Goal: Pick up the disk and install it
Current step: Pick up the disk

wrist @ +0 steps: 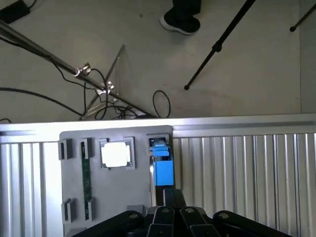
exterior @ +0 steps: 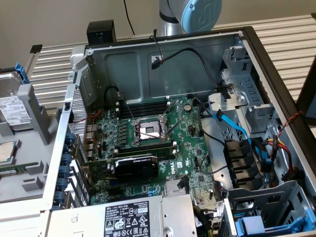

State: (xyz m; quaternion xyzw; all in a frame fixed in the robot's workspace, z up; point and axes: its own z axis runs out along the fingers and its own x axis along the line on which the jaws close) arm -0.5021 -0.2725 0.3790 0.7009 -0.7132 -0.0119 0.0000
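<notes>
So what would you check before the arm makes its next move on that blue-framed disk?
1. Disk waiting in its slot on the grey tray: ok, it stands on edge there.
2. Gripper close to the disk: ok, it hangs above the tray, nearly in line with the disk.
3. Gripper ready to take hold: not ok, it is shut and holds nothing.
4. Computer case open: ok, its side is off and the board shows.
5. Metal drive cage free for the disk: cannot tell.
6. Blue cable clear of the cage: cannot tell, it runs right beside it.
</notes>
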